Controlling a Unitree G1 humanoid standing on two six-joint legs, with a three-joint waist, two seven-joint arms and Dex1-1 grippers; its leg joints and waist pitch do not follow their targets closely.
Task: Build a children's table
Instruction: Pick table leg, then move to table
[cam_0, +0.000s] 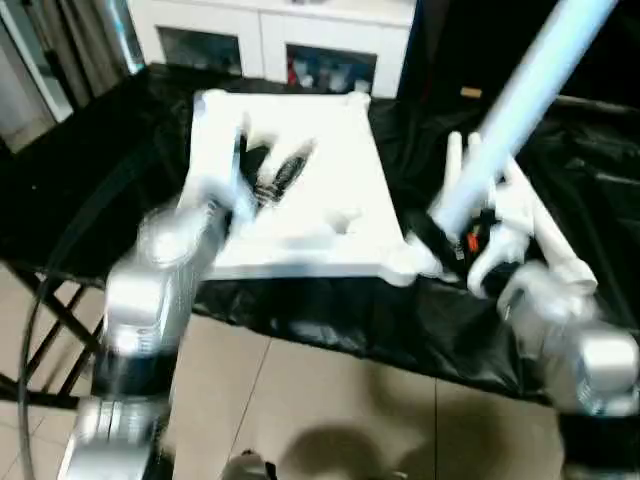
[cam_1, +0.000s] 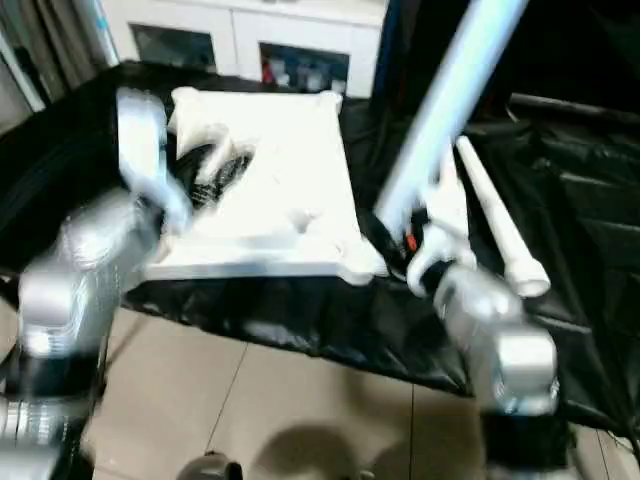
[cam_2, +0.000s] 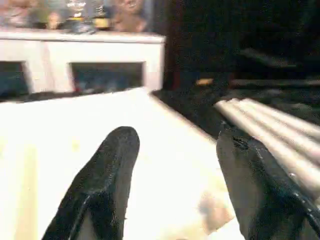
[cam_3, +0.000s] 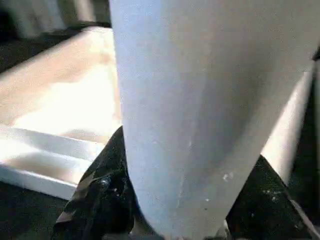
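Risking a cross-threaded or missed start: right gripper (cam_0: 452, 238) clamped on a raised, tilted leg (cam_0: 520, 100) just right of the tabletop (cam_0: 320, 190) and its near-right socket (cam_0: 405, 262); left gripper (cam_0: 272, 172), fingers apart and empty, over the tabletop.

Black-draped work table (cam_0: 330, 320): white tabletop (cam_0: 330, 190) at centre; loose white legs (cam_1: 497, 222) at 3 o'clock.

My two head eyes look forward and down across the table (cam_0: 120, 190), sharing the tabletop (cam_0: 330, 160). My left wrist camera skims close over that tabletop toward the cabinet (cam_2: 100, 55); my right wrist camera sits against the leg (cam_3: 200, 110).
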